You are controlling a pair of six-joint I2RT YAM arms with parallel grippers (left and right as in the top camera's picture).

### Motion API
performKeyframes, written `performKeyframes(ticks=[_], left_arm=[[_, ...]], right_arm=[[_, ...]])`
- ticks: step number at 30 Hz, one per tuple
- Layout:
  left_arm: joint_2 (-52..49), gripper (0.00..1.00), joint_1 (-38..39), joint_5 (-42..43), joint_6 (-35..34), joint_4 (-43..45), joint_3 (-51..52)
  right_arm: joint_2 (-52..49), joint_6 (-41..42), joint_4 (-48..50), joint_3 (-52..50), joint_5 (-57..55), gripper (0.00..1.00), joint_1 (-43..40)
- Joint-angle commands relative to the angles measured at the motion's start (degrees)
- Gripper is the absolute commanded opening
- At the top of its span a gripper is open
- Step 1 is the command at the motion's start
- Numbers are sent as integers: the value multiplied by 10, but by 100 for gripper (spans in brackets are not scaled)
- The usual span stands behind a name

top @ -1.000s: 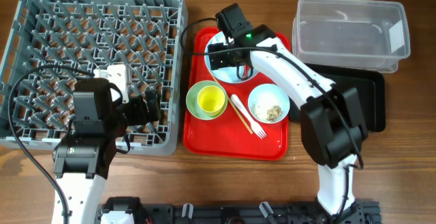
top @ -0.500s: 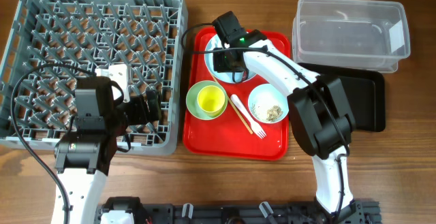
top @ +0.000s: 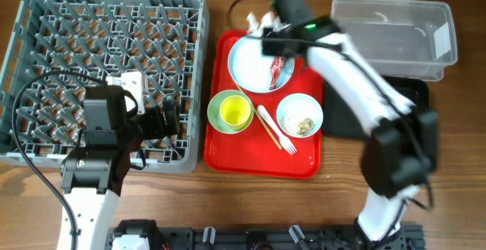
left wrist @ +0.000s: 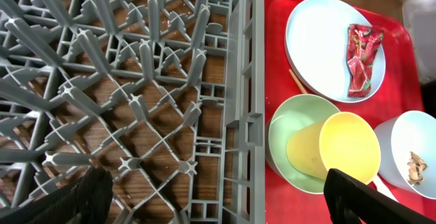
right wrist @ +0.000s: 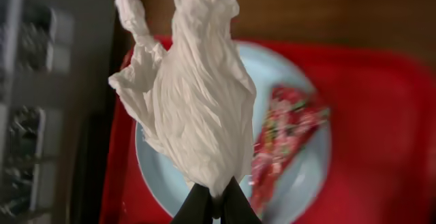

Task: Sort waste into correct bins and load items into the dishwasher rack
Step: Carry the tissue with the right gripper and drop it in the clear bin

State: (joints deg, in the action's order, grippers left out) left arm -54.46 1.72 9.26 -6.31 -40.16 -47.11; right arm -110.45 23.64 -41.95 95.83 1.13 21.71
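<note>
My right gripper is shut on a crumpled white tissue, held up above the pale blue plate. A red wrapper still lies on that plate. The overhead view shows the right gripper blurred over the red tray's far edge. My left gripper stands open over the near right edge of the grey dishwasher rack with nothing between its fingers. A yellow-green bowl, a blue bowl with food scraps, a chopstick and a white fork rest on the tray.
The red tray sits right of the rack. A clear tub stands at the far right, with a black tray just in front of it. The right arm crosses over the black tray.
The right gripper closed on the tissue at the plate, lifted it and swung up and right. The plate and wrapper are now uncovered. The left arm has not moved.
</note>
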Motion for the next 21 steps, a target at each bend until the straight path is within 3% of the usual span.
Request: performKeyframes(ticks=[1,9,10,11,12,13,14,17,21], left_arm=[[-1,100,-2,-3,-1,0,-12],[-1,100,-2,-3,-1,0,-12],[-1,100,-2,-3,-1,0,-12],[-1,100,-2,-3,-1,0,-12],[-1,100,-2,-3,-2,0,-12],[-1,100,-2,-3,-1,0,-12],[-1,100,-2,-3,-2,0,-12],[-1,100,-2,-3,-1,0,-12],[-1,100,-2,-3,-1,0,-12]], right_arm=[[70,-11,-19,10,-78,5,-53],[67,38,-59,9,-116,9,-174],[67,37,-53,9,-113,24,-181],[68,30,-42,9,-97,50,-186],[68,23,-36,9,-84,68,-188],[68,1,-26,9,-49,77,-188],[68,-14,-23,9,-12,82,-188],[68,-17,-26,9,99,83,-174],[68,-39,-33,8,117,84,-129]])
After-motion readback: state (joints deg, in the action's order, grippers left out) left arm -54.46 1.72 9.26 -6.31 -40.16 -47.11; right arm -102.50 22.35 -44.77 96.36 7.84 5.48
